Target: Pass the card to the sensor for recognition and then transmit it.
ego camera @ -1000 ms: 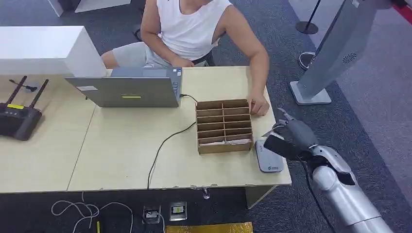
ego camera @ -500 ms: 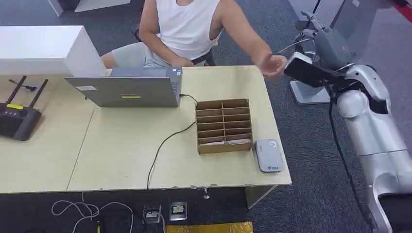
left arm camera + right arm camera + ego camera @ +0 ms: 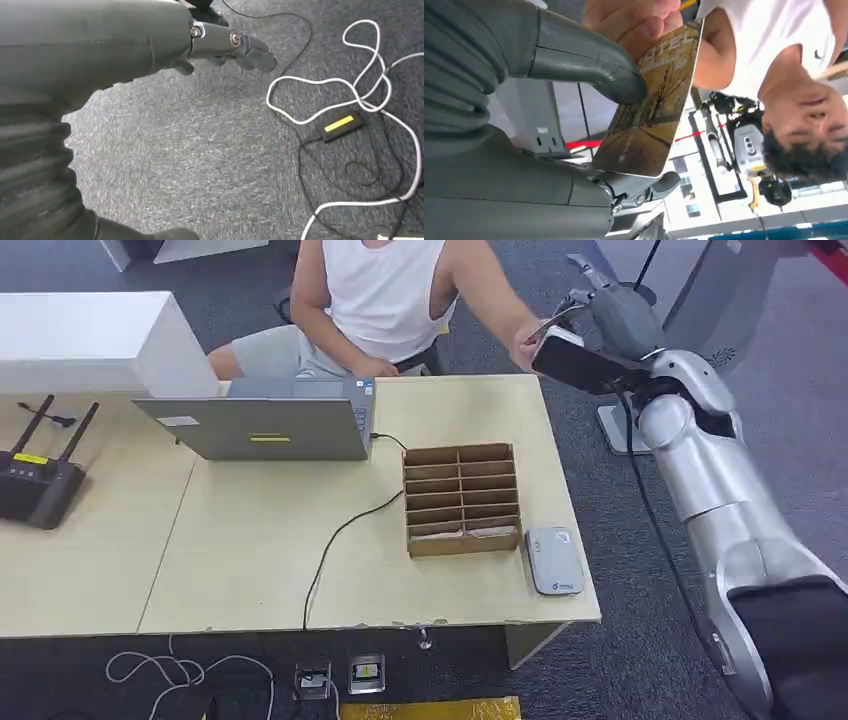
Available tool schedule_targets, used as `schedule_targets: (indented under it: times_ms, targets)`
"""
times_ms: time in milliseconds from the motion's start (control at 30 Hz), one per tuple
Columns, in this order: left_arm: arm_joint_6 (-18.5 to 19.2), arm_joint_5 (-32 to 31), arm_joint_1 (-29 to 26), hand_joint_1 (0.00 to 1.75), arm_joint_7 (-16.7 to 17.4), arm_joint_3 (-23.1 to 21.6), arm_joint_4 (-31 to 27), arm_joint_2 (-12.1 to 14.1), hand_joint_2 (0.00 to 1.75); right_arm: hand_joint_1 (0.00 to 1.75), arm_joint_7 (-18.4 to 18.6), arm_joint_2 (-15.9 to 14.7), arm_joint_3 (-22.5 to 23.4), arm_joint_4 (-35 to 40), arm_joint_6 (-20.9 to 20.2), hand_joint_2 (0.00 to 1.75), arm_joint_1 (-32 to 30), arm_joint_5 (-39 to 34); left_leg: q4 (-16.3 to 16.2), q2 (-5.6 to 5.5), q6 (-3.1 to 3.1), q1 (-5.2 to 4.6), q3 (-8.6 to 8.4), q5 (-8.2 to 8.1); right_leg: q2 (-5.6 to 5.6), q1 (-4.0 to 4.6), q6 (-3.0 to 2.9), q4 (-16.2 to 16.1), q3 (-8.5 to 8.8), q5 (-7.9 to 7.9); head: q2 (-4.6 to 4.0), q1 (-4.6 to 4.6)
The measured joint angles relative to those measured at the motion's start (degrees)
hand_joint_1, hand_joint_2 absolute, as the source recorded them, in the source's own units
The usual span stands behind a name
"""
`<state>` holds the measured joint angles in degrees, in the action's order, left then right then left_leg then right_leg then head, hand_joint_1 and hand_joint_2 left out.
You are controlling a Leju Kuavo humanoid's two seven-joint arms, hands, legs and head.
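Observation:
My right hand [image 3: 612, 320] is raised past the table's far right corner and holds the card [image 3: 574, 364] out toward the seated person. In the right wrist view the golden picture card [image 3: 649, 110] is pinched under my thumb [image 3: 589, 65]. The person's fingers [image 3: 639, 20] grip its far end, and the person's hand [image 3: 532, 340] meets the card's edge in the head view. The grey card sensor [image 3: 555, 560] lies on the table near the front right corner, with nothing over it. My left hand [image 3: 150, 45] hangs over the carpet, holding nothing.
A cardboard divider box [image 3: 462, 498] stands left of the sensor. A grey laptop [image 3: 265, 420] with a black cable sits mid-table, a black router [image 3: 35, 485] at the far left. A grey kiosk stand [image 3: 680, 360] rises right of my arm. White cables [image 3: 350, 90] lie on the floor.
My right hand rose from just above the sensor with the card, then swung left toward the person. The person's hand left the table and took hold of the card's far end.

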<state>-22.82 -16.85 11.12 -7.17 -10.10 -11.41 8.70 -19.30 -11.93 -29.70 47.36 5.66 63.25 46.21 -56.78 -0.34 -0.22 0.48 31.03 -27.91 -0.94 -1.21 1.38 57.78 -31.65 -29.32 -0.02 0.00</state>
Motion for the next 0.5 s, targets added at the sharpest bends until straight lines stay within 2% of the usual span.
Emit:
schedule_targets:
  times_ms: [233,267,300,333,500]
  targets:
    - [0.35,-0.55,0.53,0.0,0.57,-0.81,0.0,0.0,1.75,1.75,-0.02,3.91,-1.24,-8.14,1.09,1.75,0.7,0.76,0.0,0.0,-0.09,0.01,0.01,0.07,-0.03,0.01,0.0,0.0,-0.01,0.0,0.0,-0.02]
    - [0.37,-0.55,0.53,0.0,0.59,-0.81,0.0,0.0,1.75,1.59,-0.02,4.23,-1.35,-8.93,1.2,1.75,0.74,0.79,0.0,0.0,-0.09,0.01,0.0,0.07,-0.02,0.01,0.0,0.0,0.0,0.01,0.0,0.02]
    - [0.39,-0.59,0.54,0.0,0.61,-0.87,0.0,0.0,1.75,0.16,-0.02,4.52,-1.57,-9.81,1.46,1.75,0.77,0.79,0.0,0.01,-0.09,0.01,-0.01,0.07,-0.01,0.01,0.0,0.0,0.0,0.01,0.0,0.0]
    - [0.46,-0.61,0.54,0.0,0.68,-0.96,0.0,0.0,1.75,0.0,0.02,4.72,-1.81,-10.74,1.7,1.75,0.74,0.79,-0.01,0.01,-0.09,0.01,-0.01,0.07,0.0,0.01,0.0,0.0,-0.01,0.01,0.0,0.0]
    - [0.48,-0.61,0.43,0.0,1.07,-1.25,0.0,0.02,1.75,0.0,0.85,4.91,-2.12,-12.8,4.18,1.75,-0.22,0.39,-0.03,0.0,-0.09,0.01,0.0,0.07,-0.02,0.01,0.0,0.0,-0.02,0.01,0.0,0.0]
